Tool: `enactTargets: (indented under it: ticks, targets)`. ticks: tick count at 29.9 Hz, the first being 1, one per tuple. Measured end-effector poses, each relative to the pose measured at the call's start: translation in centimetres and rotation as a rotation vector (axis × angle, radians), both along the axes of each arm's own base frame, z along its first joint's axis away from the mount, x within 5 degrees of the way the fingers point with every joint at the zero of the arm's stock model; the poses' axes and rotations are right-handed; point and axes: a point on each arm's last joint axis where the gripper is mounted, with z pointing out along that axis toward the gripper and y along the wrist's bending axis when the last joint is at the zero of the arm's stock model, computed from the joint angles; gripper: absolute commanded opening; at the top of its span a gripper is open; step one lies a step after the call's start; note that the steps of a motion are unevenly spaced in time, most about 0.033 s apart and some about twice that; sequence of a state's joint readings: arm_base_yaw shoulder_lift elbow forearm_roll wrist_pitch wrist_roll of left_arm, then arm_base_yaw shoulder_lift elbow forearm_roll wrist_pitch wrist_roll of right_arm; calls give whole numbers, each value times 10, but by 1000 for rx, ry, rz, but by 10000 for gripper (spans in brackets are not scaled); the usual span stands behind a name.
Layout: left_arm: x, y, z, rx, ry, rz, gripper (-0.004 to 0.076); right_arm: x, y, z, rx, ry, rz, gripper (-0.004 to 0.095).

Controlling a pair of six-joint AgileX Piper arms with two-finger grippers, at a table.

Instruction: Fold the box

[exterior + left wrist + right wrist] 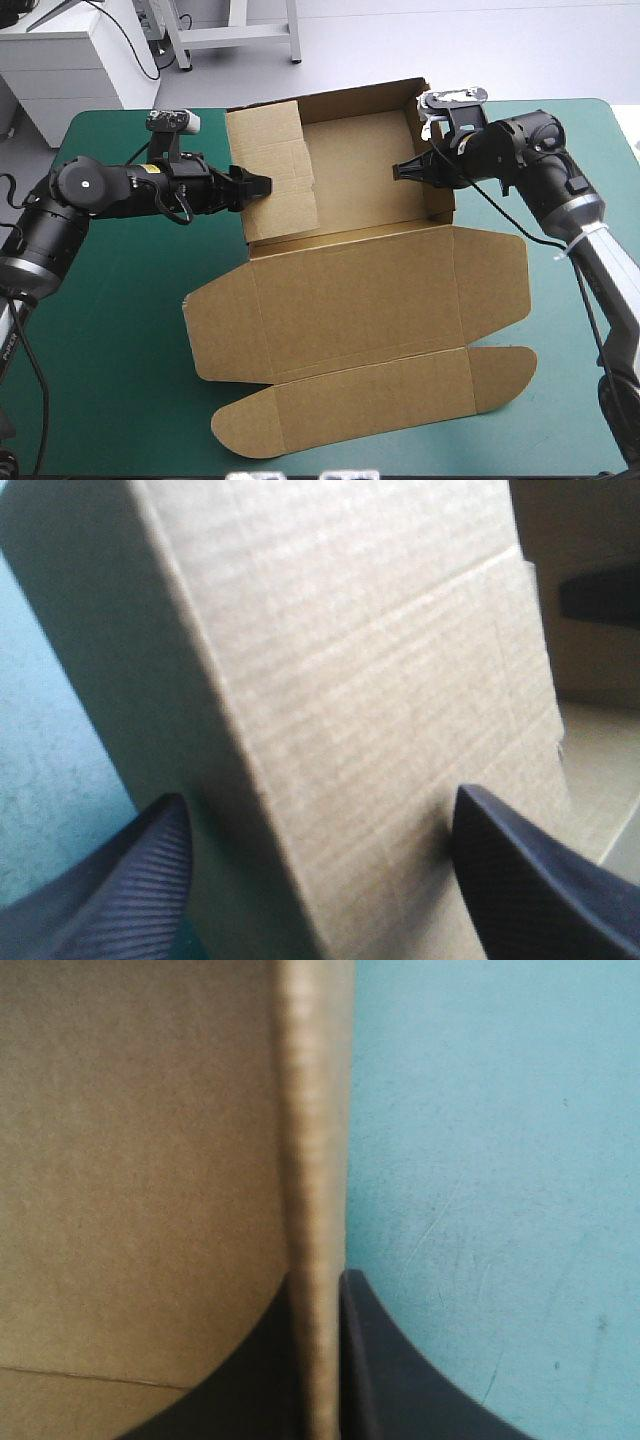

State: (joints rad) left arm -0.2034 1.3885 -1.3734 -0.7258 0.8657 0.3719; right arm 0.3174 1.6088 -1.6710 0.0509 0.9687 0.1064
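Note:
The brown box (360, 190) lies at the table's middle as an open tray, its far and side walls raised. Its lid (370, 290) and flaps lie flat toward the near edge. My left gripper (255, 186) is at the left wall, whose flap leans inward. In the left wrist view, that gripper (320, 798) is open, its black fingers (130, 880) astride the folded board (350, 630). My right gripper (400, 171) is at the right wall. The right wrist view shows that gripper (318, 1285) shut on the wall's top edge (312, 1140).
The teal-green cover (100, 330) lies bare to the left, right and near side of the sheet. The rounded lid flaps (500, 365) reach close to the table's near edge. The tray's far wall (330, 100) stands near the far edge.

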Motion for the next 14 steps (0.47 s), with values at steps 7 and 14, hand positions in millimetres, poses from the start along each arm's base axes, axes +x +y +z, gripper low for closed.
enactTargets:
  ticks: [7, 14]
  targets:
    - [1, 4, -3, 33, 59, 90, 480, 1, 5, -1, 45, 0, 19, -14]
    - [1, 4, -3, 22, 77, 106, 456, 1, 7, -1, 65, -3, 37, -14]
